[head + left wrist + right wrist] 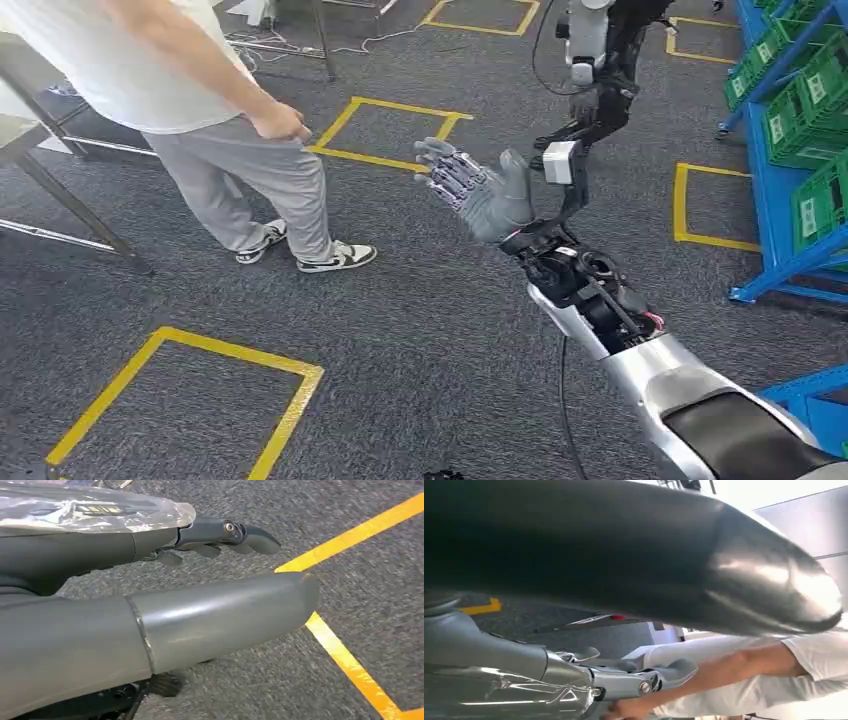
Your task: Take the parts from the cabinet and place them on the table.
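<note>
One person (215, 120) near right hand (478, 190); green bins (815, 110) beside.

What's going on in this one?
The robot holds its right hand out, fingers spread and empty, toward a person in a white shirt. A clear plastic bag lies along its left hand; whether it is gripped is unclear. A blue rack of green bins stands to its right.

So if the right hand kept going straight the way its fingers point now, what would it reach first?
Probably the person. In the head view the right hand is raised, fingers apart, pointing left toward the person's legs, with bare carpet between. Depth is unclear, so it might pass in front.
</note>
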Controlling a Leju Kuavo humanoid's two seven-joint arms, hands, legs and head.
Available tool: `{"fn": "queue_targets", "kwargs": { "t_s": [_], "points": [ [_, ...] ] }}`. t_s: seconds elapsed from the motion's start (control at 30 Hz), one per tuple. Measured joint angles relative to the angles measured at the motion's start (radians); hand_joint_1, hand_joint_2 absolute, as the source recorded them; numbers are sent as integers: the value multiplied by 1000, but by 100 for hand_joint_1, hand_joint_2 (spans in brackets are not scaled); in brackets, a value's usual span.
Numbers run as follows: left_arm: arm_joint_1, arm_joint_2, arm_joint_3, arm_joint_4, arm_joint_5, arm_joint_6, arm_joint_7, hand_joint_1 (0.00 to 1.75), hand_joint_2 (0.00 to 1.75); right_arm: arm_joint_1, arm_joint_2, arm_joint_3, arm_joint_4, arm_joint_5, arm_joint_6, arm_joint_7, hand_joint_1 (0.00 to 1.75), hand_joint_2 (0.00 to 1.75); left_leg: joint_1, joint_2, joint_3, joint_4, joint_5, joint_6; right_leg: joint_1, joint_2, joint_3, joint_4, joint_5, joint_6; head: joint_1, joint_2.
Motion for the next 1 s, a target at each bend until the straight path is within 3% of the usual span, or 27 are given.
{"fn": "queue_targets", "kwargs": {
  "t_s": [0.03, 0.07, 0.1, 0.13, 0.2, 0.27, 0.37, 0.4, 0.43, 0.47, 0.53, 0.57, 0.6, 0.73, 0.77, 0.8, 0.83, 0.9, 0.93, 0.97, 1.0],
  "points": [
    [0, 0, 0, 0, 0, 0, 0, 0, 0, -1, 0, 0, 0, 0, 0, 0, 0, 0, 0, 1, 9, 0, -6, -3, 2, -10, 44, -101, 57, -6, 2, 0],
    [-1, -1, 0, 0, 0, 1, 0, 0, 0, -3, 0, 0, 0, 0, 0, 0, 0, 0, -1, 3, 13, 0, -10, -7, 6, -29, 68, -161, 70, -12, 2, 0],
    [-2, -1, 0, 0, 0, 2, 0, 0, 0, -6, 0, 0, 0, 0, 0, 1, 0, 0, -8, 4, 10, 6, -13, -12, 14, -28, 78, -180, 64, -15, 0, 0],
    [-1, -1, 0, 0, 0, 3, 0, 0, 0, -9, 0, 0, -1, 0, 0, 0, 0, 0, -8, 6, 5, 6, -12, -15, 11, -25, 90, -189, 53, -24, 0, 0],
    [0, -2, 0, 0, 0, 4, 0, 0, 0, -5, 0, 0, -2, 0, 0, 0, 0, 0, -8, 18, 7, 2, -11, -21, 12, -14, 86, -188, 55, -28, -3, 0],
    [-4, -1, 0, 0, -4, 6, 0, 0, 0, -7, 0, 0, -3, 0, 0, 0, 0, 0, -6, 10, 0, 27, -37, -32, 4, -7, 99, -204, 62, -39, -5, 0],
    [-2, 0, 0, 0, -5, 13, 0, 0, 0, -5, 0, -2, -3, 0, -1, 2, 0, 0, -4, -3, -113, 259, -140, -44, 3, 2, 98, -205, 62, -46, -13, 0],
    [0, -1, 0, 0, -6, 15, 0, 0, 0, -1, 0, -2, -3, 0, -1, 3, 0, 0, -3, -3, -153, 329, -158, -46, 3, 7, 98, -204, 62, -46, -14, 0],
    [2, -2, 0, 0, -8, 16, 0, 0, 0, 2, 0, -2, -3, 0, -1, 3, 0, 0, -1, -3, -167, 341, -147, -47, 3, 11, 99, -204, 61, -46, -15, 0],
    [2, -2, 0, 0, -8, 18, 0, 0, 0, 3, 0, -2, -3, 0, -1, 3, 0, 0, 1, -3, -156, 305, -114, -48, 3, 17, 99, -204, 61, -46, -15, 0],
    [0, 1, 0, 0, -9, 21, 0, 0, 0, 0, 0, -2, -4, 0, -2, 3, 0, 0, 6, -5, -75, 123, -14, -46, 2, 27, 103, -202, 58, -42, -15, 0],
    [-1, 2, 0, 0, -10, 24, 0, 0, 0, 0, 0, -3, -7, 0, -3, 3, 0, 0, 9, -16, -38, 42, 19, -46, 2, 30, 103, -201, 56, -38, -16, 0],
    [-3, 2, 0, 0, -11, 27, 0, 0, 0, -1, 0, -4, -10, 0, -3, 3, 0, 0, 6, -26, -21, 8, 9, -43, 11, 36, 97, -194, 52, -32, -19, 0],
    [-4, 0, 0, 0, -14, 39, -4, 0, 0, 2, 0, -6, -13, 3, -8, 6, 0, 0, 6, -16, -21, 7, 9, -21, 5, 47, 96, -196, 49, -11, -14, 0],
    [-5, 0, 0, 0, -15, 40, -6, 0, 0, 5, 0, -9, -17, 6, -10, 6, 0, 0, 8, -11, -17, 4, 10, -14, 2, 29, 83, -175, 32, -7, -13, 0],
    [-5, 0, 0, 0, -18, 43, -8, 0, 0, 2, 1, -9, -20, 6, -10, 6, 0, 0, 8, -10, -15, 4, 8, -7, 4, 16, 61, -122, -2, -5, -6, 0],
    [-5, 0, 0, 0, -18, 47, -10, 0, 0, 2, 1, -7, -20, 7, -9, 5, 0, 0, 6, -7, -14, 4, 7, -4, 3, 9, 23, -34, -44, -2, -4, 0],
    [-3, 0, 0, 0, -18, 48, -10, 0, 0, 9, 1, -8, -20, 9, -10, 5, 0, 0, 3, -3, -14, 5, 6, -2, 1, 6, -53, 127, -102, 1, -3, 0],
    [0, 0, 0, 0, -18, 49, -10, 0, 0, 14, 1, -8, -20, 9, -11, 5, 0, 0, 3, 0, -13, 5, 5, -2, 1, 5, -69, 154, -100, 1, -1, 0],
    [1, 0, 0, 0, -18, 49, -10, 0, 0, 15, 1, -8, -20, 11, -10, 4, 0, 0, 2, 4, -11, 6, 4, -2, 1, 4, -60, 130, -77, 0, 2, 0],
    [1, 0, 0, 0, -17, 49, -10, 0, 0, 14, 1, -8, -20, 11, -10, 3, 0, 0, 1, 8, -8, 6, 2, -2, 1, 2, -27, 59, -33, -3, 3, 0]
  ]
}}
